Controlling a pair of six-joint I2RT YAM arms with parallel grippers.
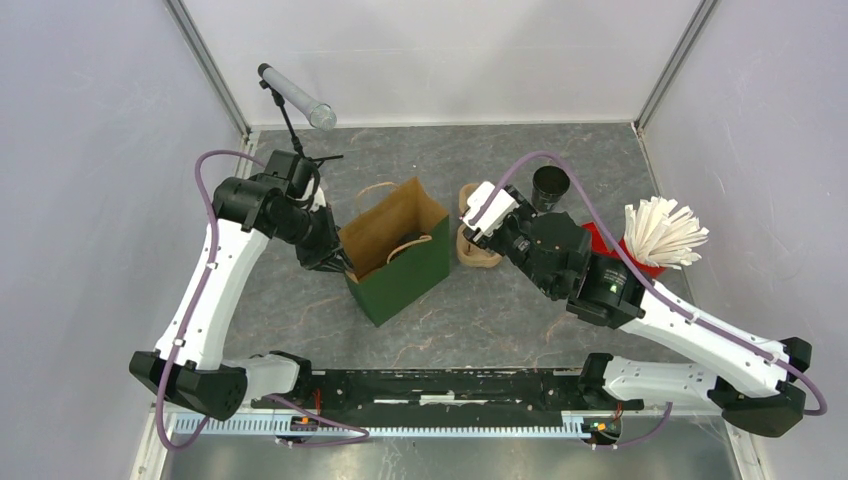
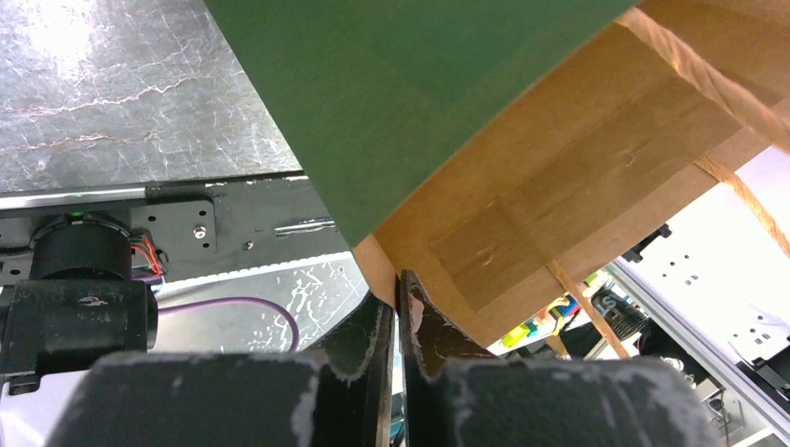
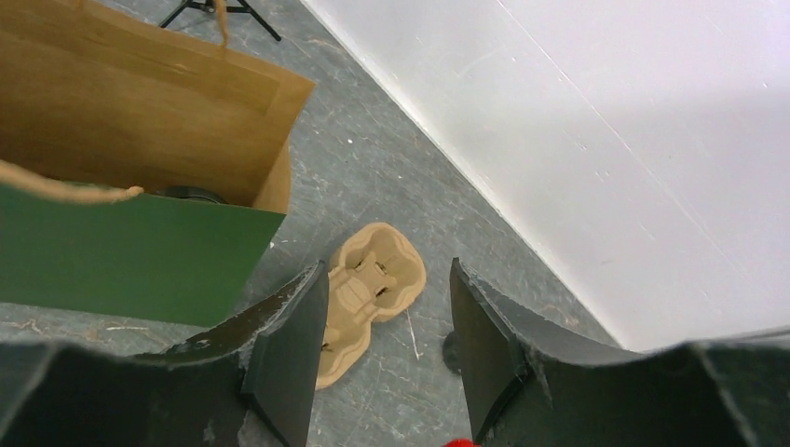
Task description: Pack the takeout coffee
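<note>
A green paper bag with a brown inside [image 1: 395, 250] stands open at the table's middle. My left gripper [image 1: 343, 264] is shut on the bag's left rim; the brown paper edge runs between its fingers [image 2: 398, 284]. My right gripper [image 1: 478, 228] is open and empty [image 3: 388, 279], hovering over a brown pulp cup tray [image 3: 373, 279] that lies right of the bag [image 3: 140, 251]. The lidded takeout coffee does not show plainly. Only a dark rounded edge [image 3: 186, 194] shows low inside the bag, and I cannot tell what it is.
A lidless black cup [image 1: 550, 187] stands behind my right arm. A red holder of white sticks [image 1: 662, 235] is at the right. A grey tube on a small tripod [image 1: 297, 97] stands at the back left. White walls enclose the table.
</note>
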